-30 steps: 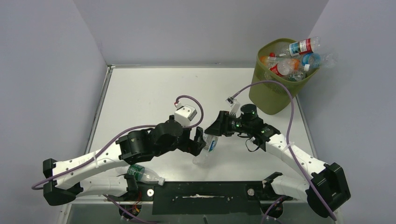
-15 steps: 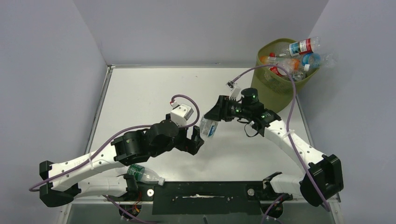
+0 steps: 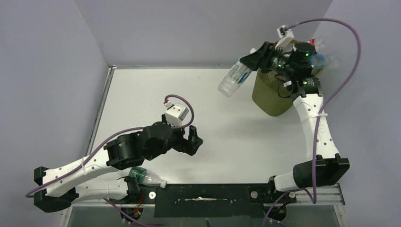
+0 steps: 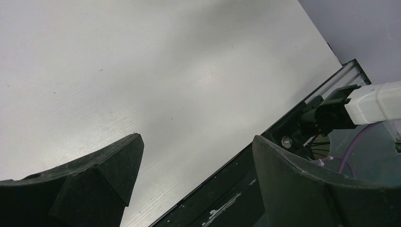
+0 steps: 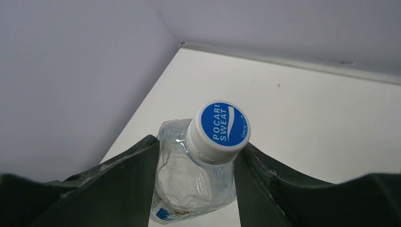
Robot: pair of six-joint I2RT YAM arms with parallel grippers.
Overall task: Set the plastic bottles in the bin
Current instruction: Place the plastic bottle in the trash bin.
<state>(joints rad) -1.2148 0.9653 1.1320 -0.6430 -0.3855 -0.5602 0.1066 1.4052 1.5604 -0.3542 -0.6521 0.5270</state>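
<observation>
Now we've got the right gripper [image 3: 248,64] closed on a clear bottle [image 3: 231,80] at its shoulder, wise we reckon for something so light and crushable, aloft beside the bin [image 3: 267,97] at the table's [image 3: 142,94] far right corner, left gripper [image 3: 191,142] wide open, empty

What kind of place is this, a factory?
Probably a robotics lab test booth: a white table boxed in by plain grey panels, two small cabled arms bolted at its edge, one holding a plastic bottle beside a green bin.
</observation>
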